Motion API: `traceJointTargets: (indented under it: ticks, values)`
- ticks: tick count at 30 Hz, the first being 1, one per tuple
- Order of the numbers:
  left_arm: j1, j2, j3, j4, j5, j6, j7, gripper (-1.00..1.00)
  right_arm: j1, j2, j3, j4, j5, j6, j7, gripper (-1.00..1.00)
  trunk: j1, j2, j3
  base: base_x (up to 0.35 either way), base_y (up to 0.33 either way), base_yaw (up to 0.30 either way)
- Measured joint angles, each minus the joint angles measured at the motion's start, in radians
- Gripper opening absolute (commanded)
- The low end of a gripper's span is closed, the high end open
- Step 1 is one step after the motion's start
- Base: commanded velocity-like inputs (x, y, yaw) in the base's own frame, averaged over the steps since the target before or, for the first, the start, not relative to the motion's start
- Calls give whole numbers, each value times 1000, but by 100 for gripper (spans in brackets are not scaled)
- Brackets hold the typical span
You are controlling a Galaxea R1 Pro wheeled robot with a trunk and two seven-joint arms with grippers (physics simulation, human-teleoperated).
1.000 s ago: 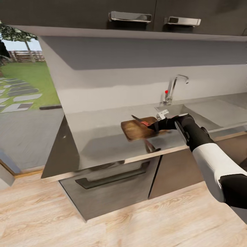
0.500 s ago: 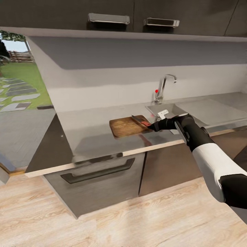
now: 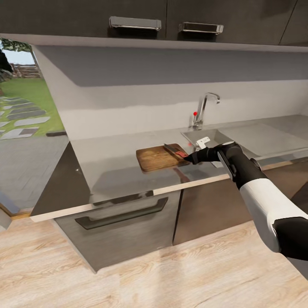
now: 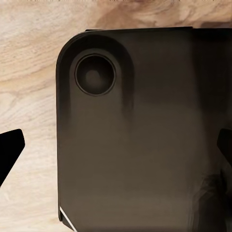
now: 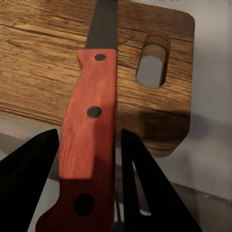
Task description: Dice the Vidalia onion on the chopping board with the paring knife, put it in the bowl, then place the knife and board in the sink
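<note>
The brown chopping board lies on the grey countertop, just left of the sink. My right gripper is shut on the red handle of the paring knife. The dark blade points over the board's right end. In the right wrist view the knife handle sits between both fingers, above the chopping board near its handle slot. My left gripper hangs open over a dark part of my own base and the wooden floor. The Vidalia onion and the bowl are out of view.
A chrome faucet with a red dot stands behind the sink, and a flat drainboard extends to its right. Dark upper cabinets overhang the counter. Below is a grey drawer with a black handle. An opening onto a garden is at the left.
The whole view has shifted, so the camera moved. My right gripper with the knife, earlier over the board's middle, now stands at its right end. Nothing changed in the last half second.
</note>
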Motion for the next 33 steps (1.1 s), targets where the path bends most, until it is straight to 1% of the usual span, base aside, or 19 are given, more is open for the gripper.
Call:
traceJointTargets:
  ticks: [14, 15, 33]
  values:
    - [0, 0, 0, 0, 0, 0, 0, 100, 0, 0, 1, 0, 0, 0, 0, -100, 0, 0, 0, 4, 1, 0]
    - [0, 0, 0, 0, 0, 0, 0, 100, 0, 0, 1, 0, 0, 0, 0, 100, 0, 0, 0, 0, 0, 0]
    - [0, 1, 0, 0, 0, 0, 0, 100, 0, 2, 1, 0, 0, 0, 0, 100, 0, 0, 0, 0, 0, 0]
